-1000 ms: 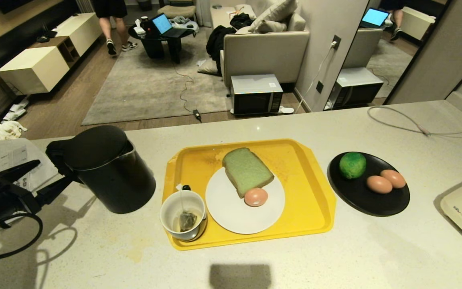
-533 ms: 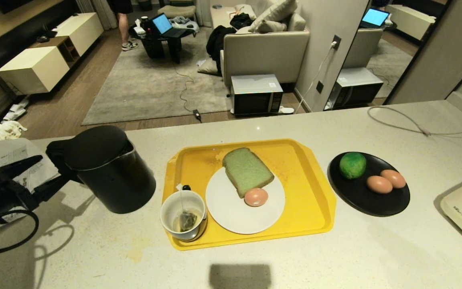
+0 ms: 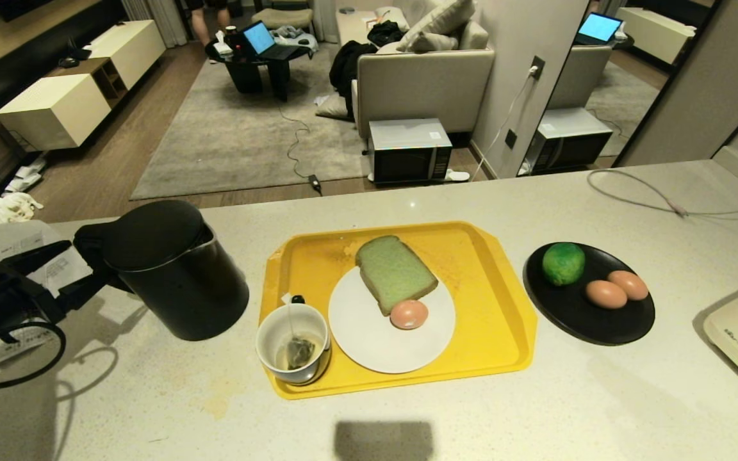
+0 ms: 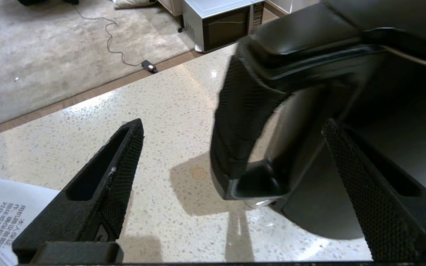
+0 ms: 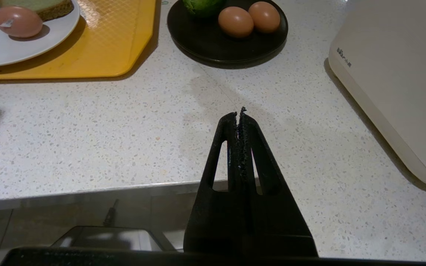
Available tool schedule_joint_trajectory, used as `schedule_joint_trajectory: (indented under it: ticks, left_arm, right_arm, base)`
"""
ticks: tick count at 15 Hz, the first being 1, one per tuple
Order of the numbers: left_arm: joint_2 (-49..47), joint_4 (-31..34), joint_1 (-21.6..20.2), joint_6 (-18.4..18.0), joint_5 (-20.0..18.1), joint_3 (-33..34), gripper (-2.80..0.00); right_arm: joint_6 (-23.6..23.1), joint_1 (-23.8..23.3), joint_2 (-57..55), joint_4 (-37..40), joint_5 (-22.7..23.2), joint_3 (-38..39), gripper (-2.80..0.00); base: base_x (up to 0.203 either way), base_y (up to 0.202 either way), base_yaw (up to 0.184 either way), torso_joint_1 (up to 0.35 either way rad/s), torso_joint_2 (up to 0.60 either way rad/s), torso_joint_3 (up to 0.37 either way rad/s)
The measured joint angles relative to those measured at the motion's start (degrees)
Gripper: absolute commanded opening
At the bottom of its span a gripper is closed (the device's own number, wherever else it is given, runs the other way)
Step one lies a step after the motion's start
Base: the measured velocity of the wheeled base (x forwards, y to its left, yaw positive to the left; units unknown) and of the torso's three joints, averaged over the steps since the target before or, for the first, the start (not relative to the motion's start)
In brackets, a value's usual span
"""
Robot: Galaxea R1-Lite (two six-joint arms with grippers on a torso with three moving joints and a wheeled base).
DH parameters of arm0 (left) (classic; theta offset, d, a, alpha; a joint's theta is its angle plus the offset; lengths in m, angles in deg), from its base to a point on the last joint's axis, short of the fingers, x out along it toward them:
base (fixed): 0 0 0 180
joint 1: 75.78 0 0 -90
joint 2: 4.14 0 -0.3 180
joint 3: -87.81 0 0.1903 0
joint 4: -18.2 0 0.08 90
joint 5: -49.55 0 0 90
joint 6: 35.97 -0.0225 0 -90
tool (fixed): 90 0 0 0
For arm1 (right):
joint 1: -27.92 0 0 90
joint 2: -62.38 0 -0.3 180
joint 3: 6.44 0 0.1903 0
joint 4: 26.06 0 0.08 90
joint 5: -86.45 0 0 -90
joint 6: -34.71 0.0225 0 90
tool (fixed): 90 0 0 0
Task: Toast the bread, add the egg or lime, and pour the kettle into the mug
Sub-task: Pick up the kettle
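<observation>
Counter [image 3: 535,397] | kettle [image 3: 173,272] upright, handle [image 4: 242,122] twd L pincer [image 4: 231,155], spread wide | R pincer [image 5: 239,115] closed

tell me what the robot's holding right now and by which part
Nothing. The left end effector is open, its fingers straddling the kettle handle without closing; the right end effector is shut empty.

It was a home: a speckled stone kitchen bench [image 3: 535,397] faced a living room with sofa [image 3: 423,80], rug [image 3: 241,134] and laptop [image 3: 259,36].
</observation>
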Motion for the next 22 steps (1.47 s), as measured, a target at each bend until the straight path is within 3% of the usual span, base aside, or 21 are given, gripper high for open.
schedule_joint_trajectory:
  ticks: [3,8,15,22]
  left_arm:
    - [-1.05,3.53,0.58,0.06,0.13,-2.54,0.0]
    - [-2.42,3.62,2.53,-0.16,0.17,-5.34,0.0]
    - [-3.09,3.04,3.79,-4.44,0.57,-6.77,0.0]
    - [-3.13,2.31,-0.54,-4.7,0.72,-4.67,0.0]
  right_arm:
    - [0.0,0.0,0.0,-0.02,0.0,0.0,-2.8]
    - [0.0,-0.02,0.0,0.0,0.0,0.0,-2.8]
    - [0.0,-0.02,0.0,0.0,0.0,0.0,-2.8]
    - [0.0,0.0,0.0,-0.02,0.0,0.0,-2.8]
  base:
    - [0.0,0.0,0.0,0.0,0.0,0.0]
    - [0.0,0.0,0.0,0.0,0.0,0.0]
    - [0.0,0.0,0.0,0.0,0.0,0.0]
    - [0.0,0.0,0.0,0.0,0.0,0.0]
